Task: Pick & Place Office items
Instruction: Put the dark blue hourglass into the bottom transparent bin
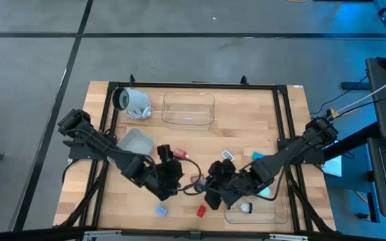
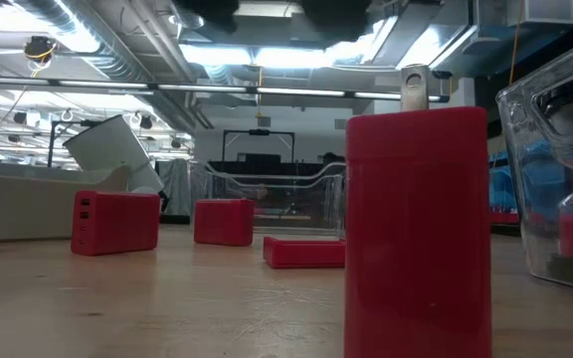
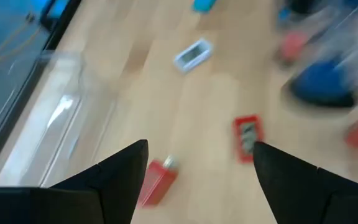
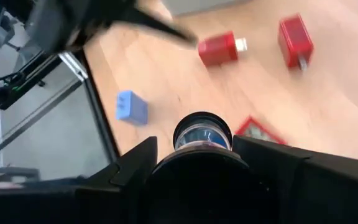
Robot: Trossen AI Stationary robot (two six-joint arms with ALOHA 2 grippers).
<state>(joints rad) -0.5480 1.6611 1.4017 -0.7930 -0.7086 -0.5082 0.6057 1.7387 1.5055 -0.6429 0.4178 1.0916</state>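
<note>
Right gripper (image 4: 194, 163): raised well above the front centre of the table; its two dark fingers are clamped on a round black puck with a glassy blue-tinted top (image 4: 202, 134), whose flat face is turned outward along the fingers.

Left gripper (image 3: 201, 163): positioned just left of the right one, fingers spread wide with nothing between them, raised above the wood.

Red rectangular plug block with metal prongs (image 3: 158, 179): lying on its side under the left gripper, long axis slanted, prongs pointing away from the camera. A second red block (image 3: 247, 135) lies flat beside it, apart from it.

Small white-and-blue rectangular piece (image 3: 192, 54): flat on the wood farther out, long axis diagonal, bare board on all sides.

Small blue cube-like block (image 1: 160, 211) and small red block (image 1: 202, 211): near the front edge, well apart from each other.

Clear rectangular plastic tray (image 1: 188, 109): at the back centre, close to the rear frame rail. Another clear tray (image 1: 273, 213) lies at the front right, under the right arm.

White-grey cylinder (image 1: 133, 102): on its side at the back left corner.

Wooden table top (image 1: 246, 120): open board is seen between the back tray and the grippers.
</note>
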